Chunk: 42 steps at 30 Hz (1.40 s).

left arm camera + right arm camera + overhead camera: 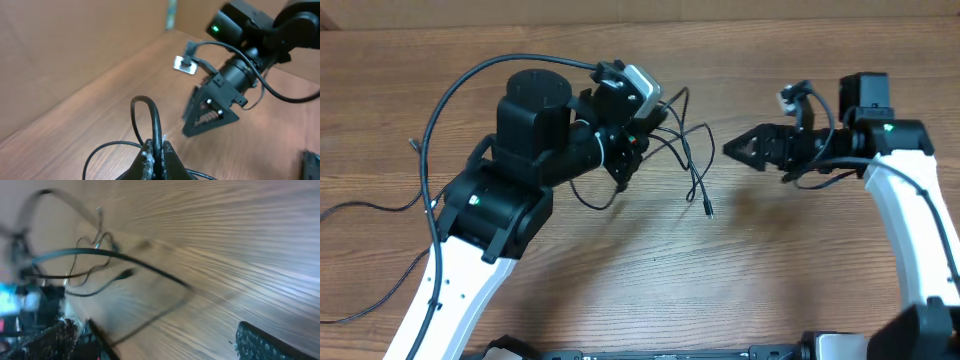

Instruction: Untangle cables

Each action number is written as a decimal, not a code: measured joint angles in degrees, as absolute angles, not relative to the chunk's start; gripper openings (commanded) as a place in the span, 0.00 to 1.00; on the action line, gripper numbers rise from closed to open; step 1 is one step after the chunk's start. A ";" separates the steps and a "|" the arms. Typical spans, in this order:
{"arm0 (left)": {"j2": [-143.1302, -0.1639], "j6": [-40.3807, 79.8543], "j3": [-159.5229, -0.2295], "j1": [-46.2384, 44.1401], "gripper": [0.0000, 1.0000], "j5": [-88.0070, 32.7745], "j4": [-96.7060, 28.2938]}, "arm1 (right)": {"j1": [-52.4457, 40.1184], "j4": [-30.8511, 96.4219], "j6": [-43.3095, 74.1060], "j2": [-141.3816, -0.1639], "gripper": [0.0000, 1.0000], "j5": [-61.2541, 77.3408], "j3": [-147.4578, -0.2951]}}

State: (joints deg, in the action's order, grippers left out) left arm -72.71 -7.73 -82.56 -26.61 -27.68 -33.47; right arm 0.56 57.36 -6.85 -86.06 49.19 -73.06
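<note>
Now left hand point(155, 150) is pinched fully closed on a loop of the cables point(688, 150), with the tangle dangling from it over the wooden surface point(650, 290). Right hand point(732, 148) is spread wide, holding nothing, near the tangle but apart.

Overhead: straight down on the surface point(650, 290). Left wrist: close, facing the right arm point(240, 70). Right wrist: low, facing the cables point(125, 273), also seen overhead.

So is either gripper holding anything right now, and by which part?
The left gripper is shut on the cables, pinching a bend partway along a cord, not a plug end. The right gripper is open, holding nothing.
</note>
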 measured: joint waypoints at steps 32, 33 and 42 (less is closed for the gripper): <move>-60.36 -8.38 -82.56 -23.55 0.04 -34.02 -27.70 | -9.26 55.20 3.03 -84.84 1.00 16.80 -73.06; -59.70 -8.05 -82.56 -22.52 0.04 -33.85 -27.94 | -9.26 55.22 2.98 -84.84 1.00 16.51 -73.06; -62.04 -7.09 -82.70 -20.51 0.34 -33.01 -37.82 | -9.26 55.33 3.01 -84.84 1.00 15.62 -73.06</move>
